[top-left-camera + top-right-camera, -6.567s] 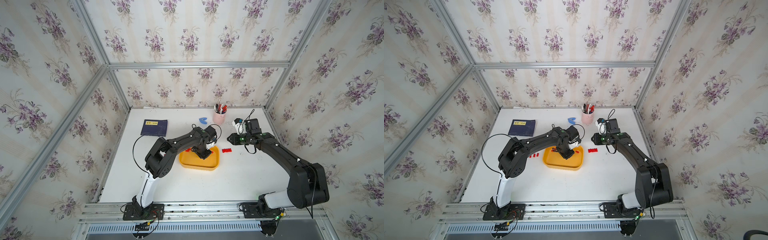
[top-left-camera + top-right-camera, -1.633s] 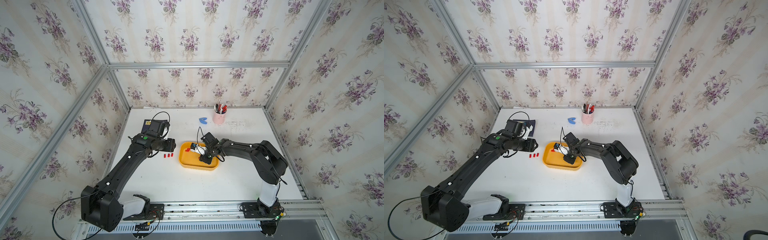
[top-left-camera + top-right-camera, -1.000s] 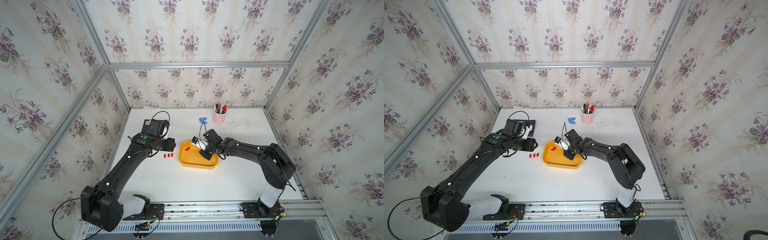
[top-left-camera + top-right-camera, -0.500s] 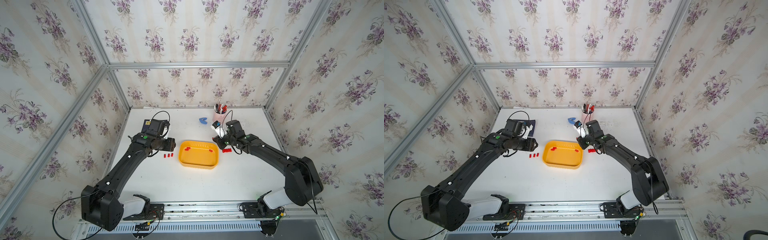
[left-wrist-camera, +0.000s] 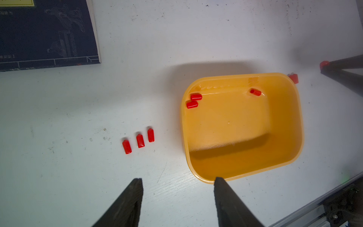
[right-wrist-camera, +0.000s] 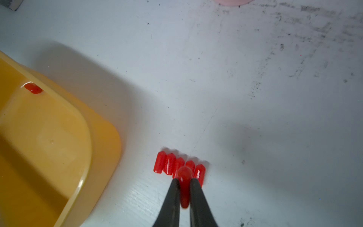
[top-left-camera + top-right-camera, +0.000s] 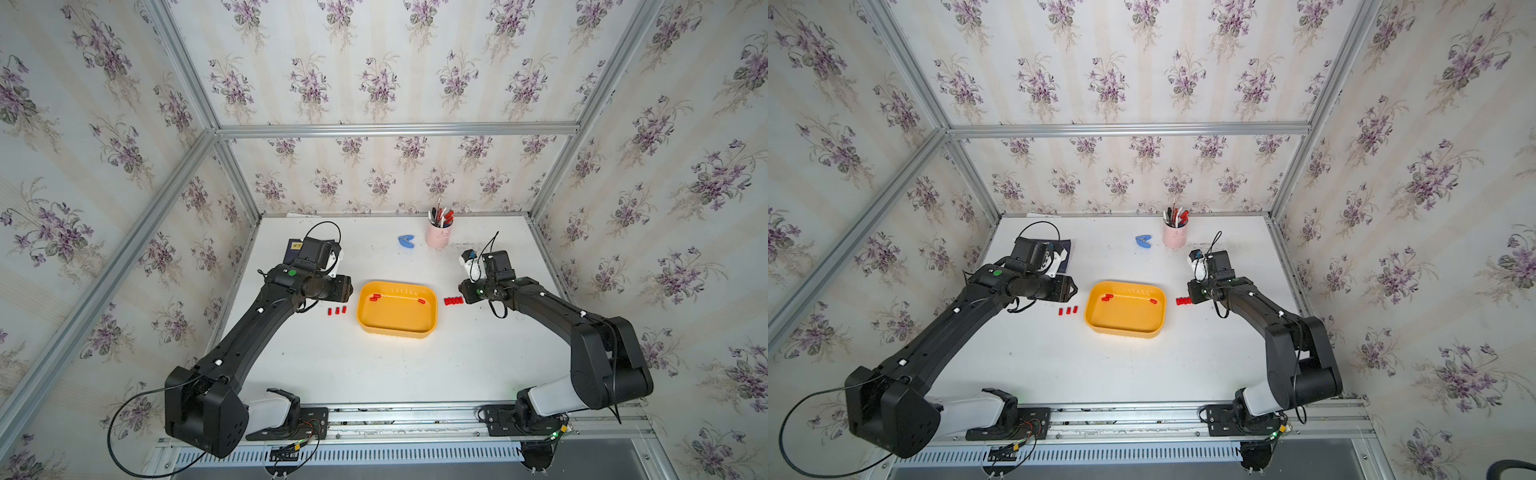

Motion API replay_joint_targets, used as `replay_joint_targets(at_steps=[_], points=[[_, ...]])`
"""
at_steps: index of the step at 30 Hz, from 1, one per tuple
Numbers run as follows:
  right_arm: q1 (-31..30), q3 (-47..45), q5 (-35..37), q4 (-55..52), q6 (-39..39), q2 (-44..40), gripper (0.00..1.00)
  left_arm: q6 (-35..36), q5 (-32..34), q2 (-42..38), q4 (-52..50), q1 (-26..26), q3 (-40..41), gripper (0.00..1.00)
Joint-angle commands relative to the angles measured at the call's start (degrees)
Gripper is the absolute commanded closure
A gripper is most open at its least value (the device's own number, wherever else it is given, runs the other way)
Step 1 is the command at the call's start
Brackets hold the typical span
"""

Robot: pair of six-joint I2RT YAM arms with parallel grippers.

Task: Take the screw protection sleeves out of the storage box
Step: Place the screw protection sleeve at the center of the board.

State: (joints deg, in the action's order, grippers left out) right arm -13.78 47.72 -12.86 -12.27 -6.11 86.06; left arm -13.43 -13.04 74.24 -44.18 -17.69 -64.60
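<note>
Screw protection sleeves (image 7: pixel 453 301) lie in three groups, in and beside the yellow storage box (image 7: pixel 397 332), which sits on the white surface (image 7: pixel 374 374) between the two arms. Three are inside the box along its far wall: a pair (image 5: pixel 194 100) touching each other in one far corner and a single one (image 5: pixel 255 92) near the other. Three more (image 5: pixel 139 140) lie in a spaced row on the surface just beside the box on the robot's left. Five (image 6: pixel 170 164) lie packed side by side on the surface just beside the box on the robot's right. The right fingers (image 6: pixel 172 196) are nearly closed, pinching one further sleeve (image 6: pixel 184 174) that hangs over this row of five; whether it touches them cannot be told. The left fingers (image 5: pixel 129 202) stand wide apart with nothing between them, above the surface by a near corner of the box. A dark book (image 5: pixel 45 33), a pink cup of pens (image 7: pixel 438 239) and a small blue object (image 7: pixel 407 241) sit farther back.
</note>
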Motion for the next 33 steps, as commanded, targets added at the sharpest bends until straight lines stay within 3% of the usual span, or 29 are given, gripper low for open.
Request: replay_joint_targets(at_steps=[1,33], points=[[0.62,-0.38,0.84,1.37,1.56,2.09,0.86,0.51,-0.39,0.25,0.2,0.02,-0.28,0.38],[2.96,-0.18,1.62,2.45,2.15,8.29,0.81,0.57,-0.37,0.66,0.16,-0.02,0.26,0.38]])
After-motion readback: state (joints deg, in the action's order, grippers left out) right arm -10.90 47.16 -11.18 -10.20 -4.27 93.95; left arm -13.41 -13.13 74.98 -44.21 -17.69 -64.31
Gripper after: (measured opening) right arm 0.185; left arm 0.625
